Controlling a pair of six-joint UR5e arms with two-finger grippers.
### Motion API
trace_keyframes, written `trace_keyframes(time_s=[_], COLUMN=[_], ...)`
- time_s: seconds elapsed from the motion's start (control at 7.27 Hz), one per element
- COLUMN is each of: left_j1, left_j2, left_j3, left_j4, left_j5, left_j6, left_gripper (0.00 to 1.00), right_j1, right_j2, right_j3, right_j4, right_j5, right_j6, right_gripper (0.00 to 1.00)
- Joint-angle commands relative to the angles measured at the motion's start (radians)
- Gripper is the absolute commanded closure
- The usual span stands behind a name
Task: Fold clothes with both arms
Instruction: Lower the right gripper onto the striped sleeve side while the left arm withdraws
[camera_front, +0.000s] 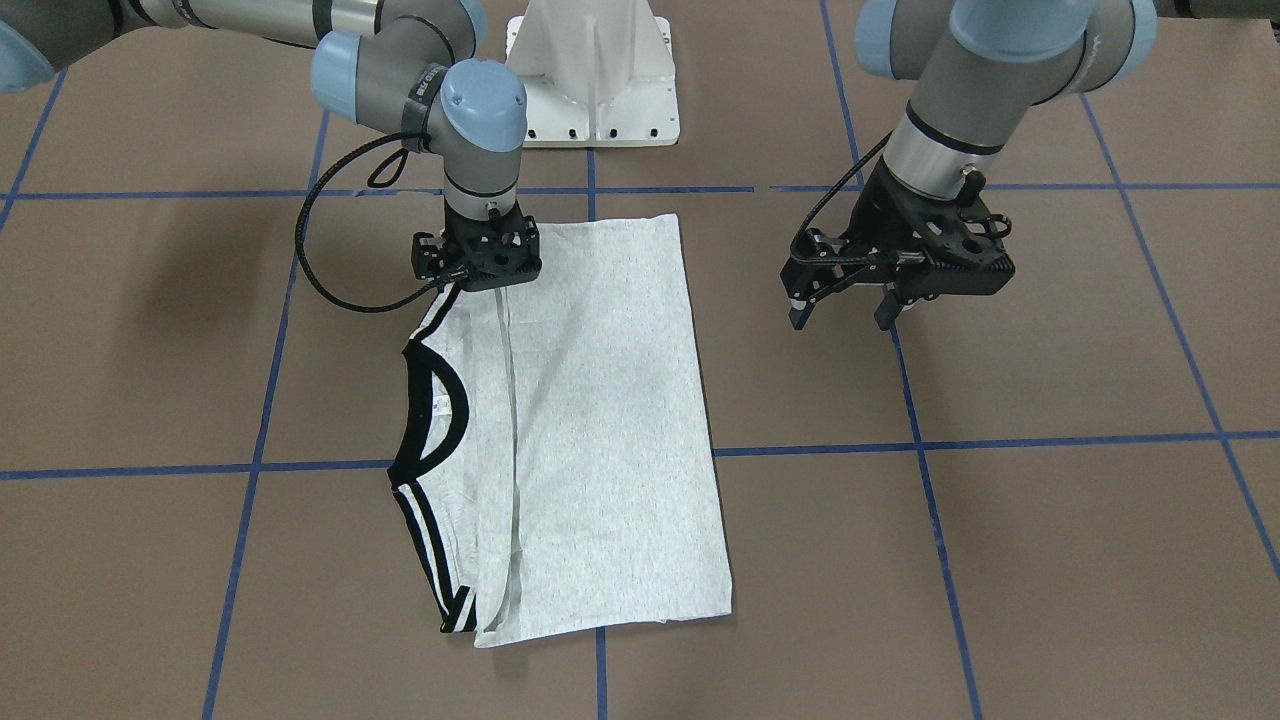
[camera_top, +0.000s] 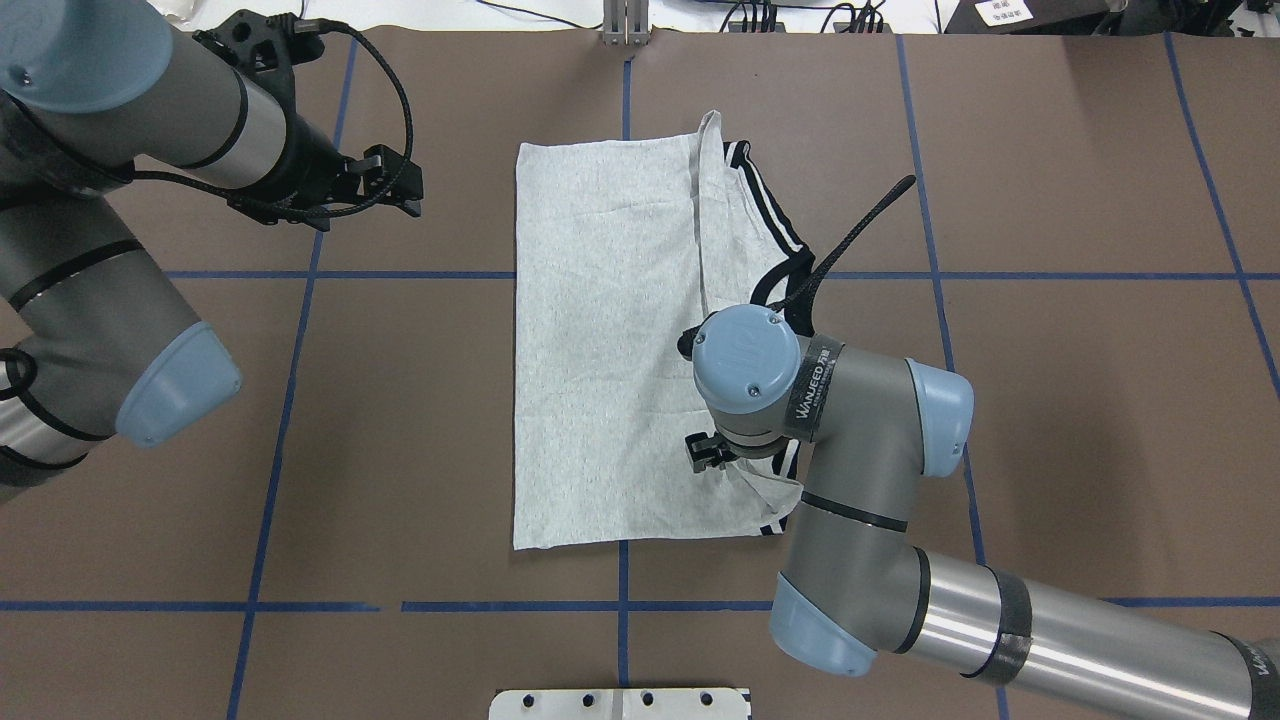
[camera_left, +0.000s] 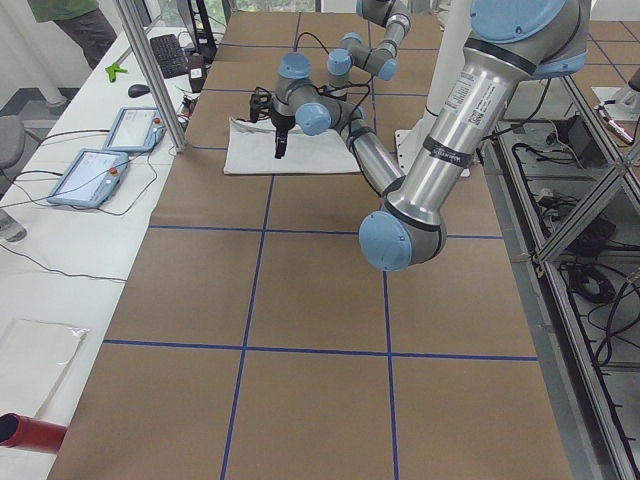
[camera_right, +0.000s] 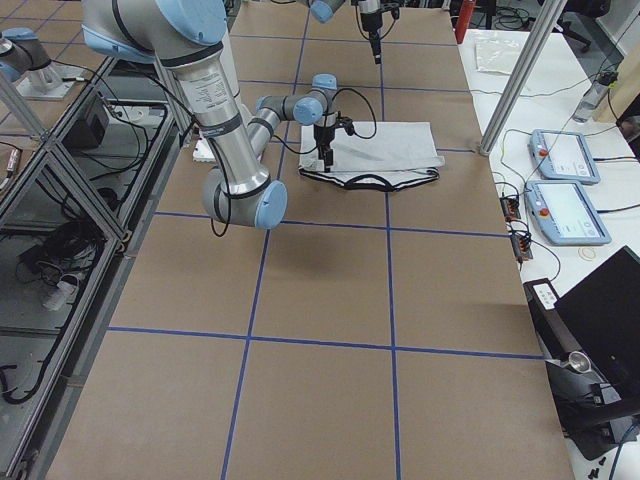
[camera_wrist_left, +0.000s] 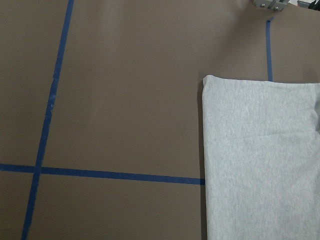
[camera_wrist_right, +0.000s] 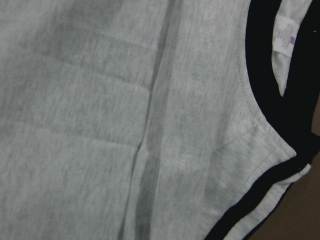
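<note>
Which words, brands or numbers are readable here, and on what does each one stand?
"WANJEED", smaller marks after it unreadable: on the black band around the right arm at its wrist.
Neck tag of the T-shirt: print too blurred to read.
White sheet at the overhead view's top right corner: too small to read.

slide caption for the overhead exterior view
Right gripper at the striped shoulder of a folded grey T-shirt; left gripper open, off to the side.
</note>
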Motion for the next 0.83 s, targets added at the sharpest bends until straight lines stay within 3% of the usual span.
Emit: trace_keyframes(time_s=[0.0,0.41,0.69], left_j1=[0.005,0.011,0.025], left_j2=[-0.002,-0.010,-0.013], left_j3=[0.001,0.001,0.001], left_j4=[0.000,0.001,0.001], left_j5=[-0.001,-0.001,-0.001], left_j6=[0.000,-0.002,-0.011], left_gripper=[0.00,0.00,0.00], right_j1=[-0.001,0.012,0.033], right_j2=[-0.011,-0.029,-0.106], right_j3=[-0.002,0.012,0.090], right_j4=[0.000,0.001,0.001], right_j5=[0.002,0.009,0.009], right_j6=[-0.002,-0.029,-0.070], right_gripper=[0.00,0.00,0.00])
